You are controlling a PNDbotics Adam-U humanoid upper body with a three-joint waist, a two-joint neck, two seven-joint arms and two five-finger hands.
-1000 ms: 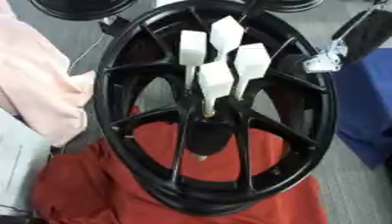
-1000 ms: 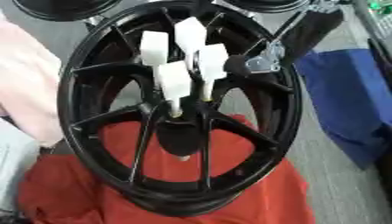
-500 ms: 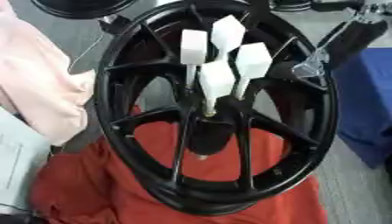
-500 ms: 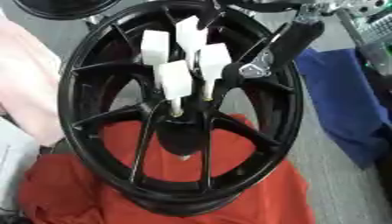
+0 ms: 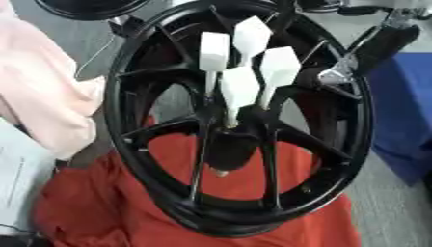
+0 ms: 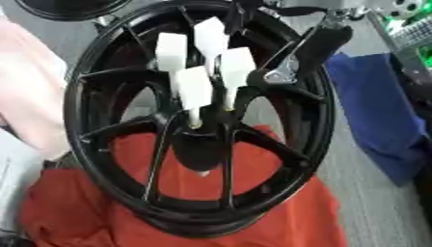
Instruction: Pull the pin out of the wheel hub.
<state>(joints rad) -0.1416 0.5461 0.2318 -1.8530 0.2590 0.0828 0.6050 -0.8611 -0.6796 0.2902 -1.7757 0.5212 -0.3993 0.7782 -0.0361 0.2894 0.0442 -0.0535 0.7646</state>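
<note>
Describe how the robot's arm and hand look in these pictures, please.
Only the right arm shows, coming in from the upper right: a black, rounded forearm. The right hand at its end has silver metal parts and black fingers. No cables or markings can be made out. The left hand is not in view.

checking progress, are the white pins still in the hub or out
In: four white pins stand with stems seated in the wheel hub.

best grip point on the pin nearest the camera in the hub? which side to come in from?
Likely the white cube-shaped head of the nearest pin: it is the widest part and stands clear above the wheel hub, while its thin shaft runs down between the spokes. Come from the near side; the other white pins crowd the upper right and far sides.
</note>
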